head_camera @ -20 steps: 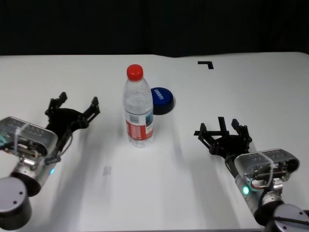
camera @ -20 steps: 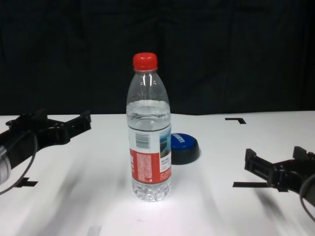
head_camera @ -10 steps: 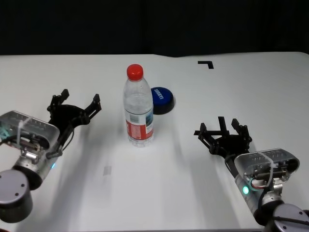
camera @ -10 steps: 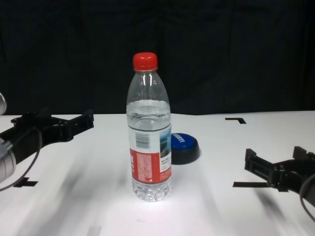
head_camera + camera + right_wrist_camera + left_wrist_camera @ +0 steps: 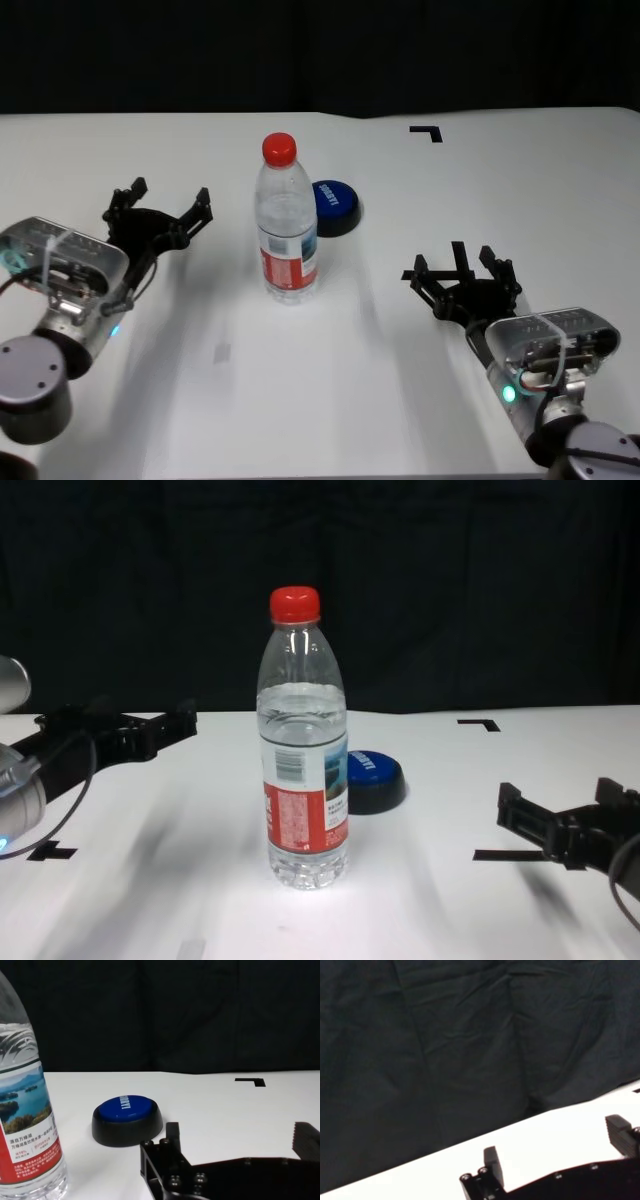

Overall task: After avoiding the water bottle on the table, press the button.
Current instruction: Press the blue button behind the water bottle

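Observation:
The water bottle [image 5: 287, 225] with its red cap stands upright mid-table, and the blue button [image 5: 335, 205] sits just behind it to the right. My left gripper [image 5: 167, 200] hovers open to the left of the bottle, apart from it, with nothing between its fingers. My right gripper [image 5: 460, 264] is open too, low over the table [image 5: 330, 380] right of the bottle and nearer to me than the button. From the chest, the bottle [image 5: 305, 770] partly hides the button [image 5: 372, 780]. The right wrist view shows the button [image 5: 127, 1117] beyond that open gripper [image 5: 239, 1135], with the bottle [image 5: 27, 1110] beside it.
Black tape marks lie on the white table: a corner mark [image 5: 427, 131] at the far right and a strip [image 5: 505, 856] near the right gripper. A dark curtain [image 5: 470, 1035] backs the far edge. The left wrist view holds only the table edge, the curtain and its own gripper [image 5: 555, 1145].
My left gripper has moved away from me and slightly right, drawing level with the bottle's left side. The right arm, the bottle and the button have not moved.

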